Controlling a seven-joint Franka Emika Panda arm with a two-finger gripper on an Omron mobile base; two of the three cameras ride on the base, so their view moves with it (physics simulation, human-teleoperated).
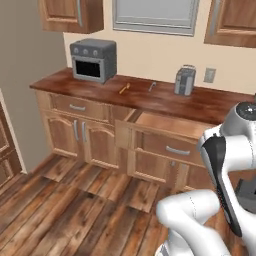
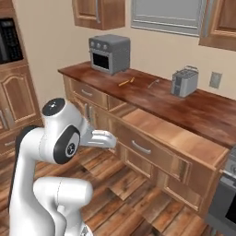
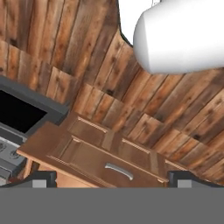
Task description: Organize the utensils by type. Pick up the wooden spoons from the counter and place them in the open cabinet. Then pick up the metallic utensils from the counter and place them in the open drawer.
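you have one counter [image 1: 210, 102], long and dark reddish-brown, and on it two utensils lie near each other between the toaster oven [image 1: 94, 59] and the toaster [image 1: 184, 80]: one small orange wooden spoon [image 1: 124, 89] closer to the oven, and one pale slim metal utensil [image 1: 152, 86] just past it toward the toaster. from the right base view you see the same pair, the orange spoon [image 2: 126, 82] and the pale piece [image 2: 153, 83], both flat on the counter [image 2: 207, 113] and apart from each other. one drawer [image 1: 165, 125] stands pulled out below the counter, its light interior bare; in the right base view the drawer [image 2: 175, 136] juts well out from the cabinet fronts. one wall cabinet [image 1: 72, 15] hangs above the toaster oven, and you cannot tell from here if its door is open. the hand [image 3: 111, 180] is spread wide, holding nothing, its two dark fingertips [image 3: 37, 179] far apart at the bottom of the hand view, looking down on a drawer front with a grey handle [image 3: 119, 170] and the plank floor [image 3: 65, 52]. the hand is well away from both utensils.
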